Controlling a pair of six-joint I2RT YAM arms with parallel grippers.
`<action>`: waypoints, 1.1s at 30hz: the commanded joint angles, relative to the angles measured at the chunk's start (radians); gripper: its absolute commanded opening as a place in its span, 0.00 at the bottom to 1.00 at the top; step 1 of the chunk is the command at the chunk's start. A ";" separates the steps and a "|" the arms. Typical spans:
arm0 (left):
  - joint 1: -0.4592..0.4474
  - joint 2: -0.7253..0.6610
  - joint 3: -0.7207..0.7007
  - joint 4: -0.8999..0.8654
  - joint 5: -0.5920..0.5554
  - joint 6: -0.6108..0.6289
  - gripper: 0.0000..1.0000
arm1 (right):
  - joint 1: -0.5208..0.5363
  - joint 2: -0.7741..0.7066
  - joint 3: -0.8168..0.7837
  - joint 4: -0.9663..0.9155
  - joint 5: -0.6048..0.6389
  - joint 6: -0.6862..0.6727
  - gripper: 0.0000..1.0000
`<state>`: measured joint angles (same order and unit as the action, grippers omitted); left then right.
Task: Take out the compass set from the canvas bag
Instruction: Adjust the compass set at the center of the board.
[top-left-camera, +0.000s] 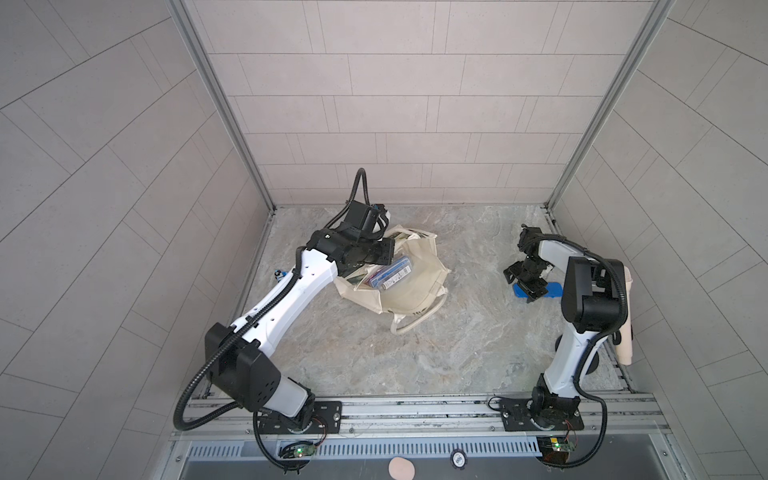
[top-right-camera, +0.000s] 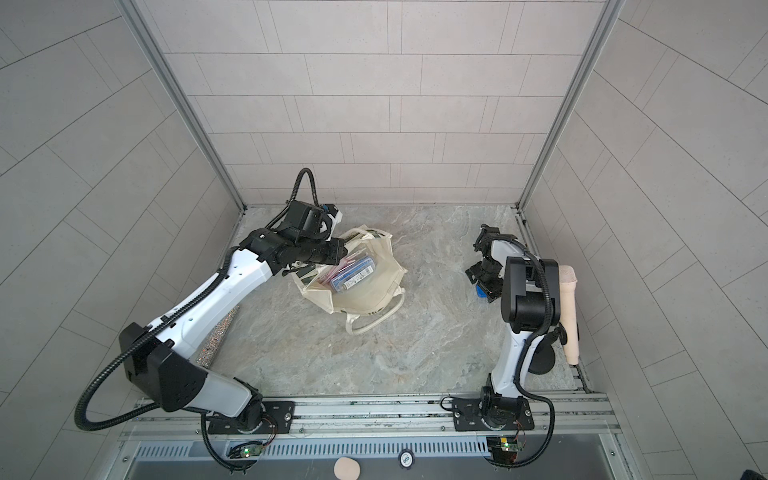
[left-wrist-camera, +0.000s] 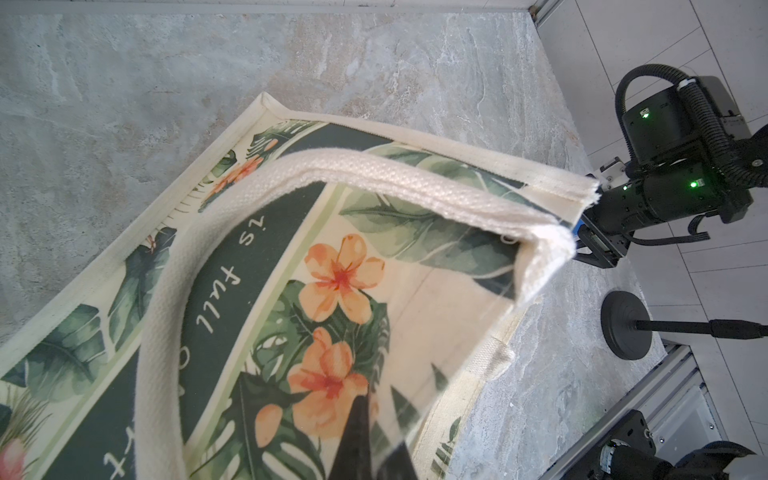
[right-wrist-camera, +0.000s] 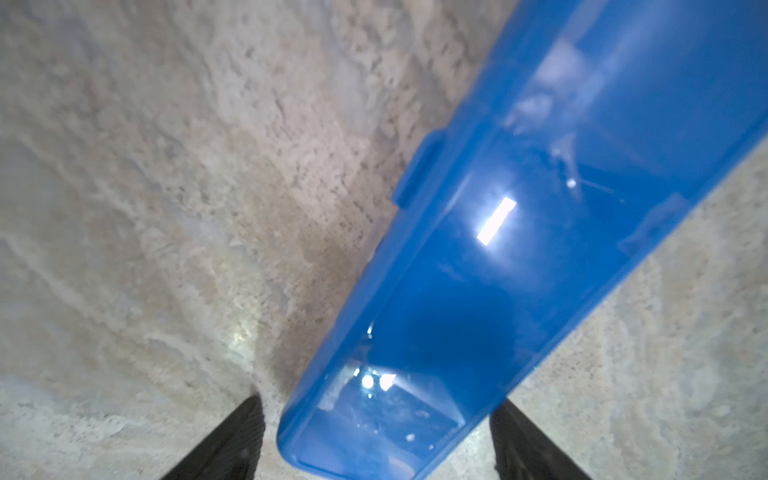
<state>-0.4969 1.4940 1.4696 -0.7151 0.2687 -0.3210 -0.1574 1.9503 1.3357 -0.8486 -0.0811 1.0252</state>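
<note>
Status: compass set (right-wrist-camera: 519, 249) on table (right-wrist-camera: 166, 208).
Your left gripper (left-wrist-camera: 374, 432) clamps the canvas bag (top-left-camera: 415, 286); right gripper (right-wrist-camera: 376, 401) straddles the set, fingers (right-wrist-camera: 232, 440) spread clear.

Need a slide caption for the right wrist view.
Right gripper open astride the blue case lying on the marble tabletop.

Left claw (top-left-camera: 385, 251) clamped; right claw (right-wrist-camera: 376, 440) spread, downward.
</note>
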 joint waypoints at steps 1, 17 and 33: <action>0.005 -0.014 0.021 -0.037 -0.002 0.004 0.00 | 0.004 -0.016 -0.023 0.020 0.050 -0.030 0.84; 0.005 0.007 0.037 -0.041 0.011 0.016 0.00 | 0.007 -0.083 -0.119 0.071 0.057 -0.143 0.60; 0.005 0.008 0.061 -0.067 -0.017 0.027 0.00 | 0.130 0.017 0.028 0.034 0.034 -0.389 0.55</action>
<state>-0.4969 1.5120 1.5013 -0.7460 0.2680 -0.3008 -0.0677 1.9175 1.3006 -0.7757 -0.0406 0.7422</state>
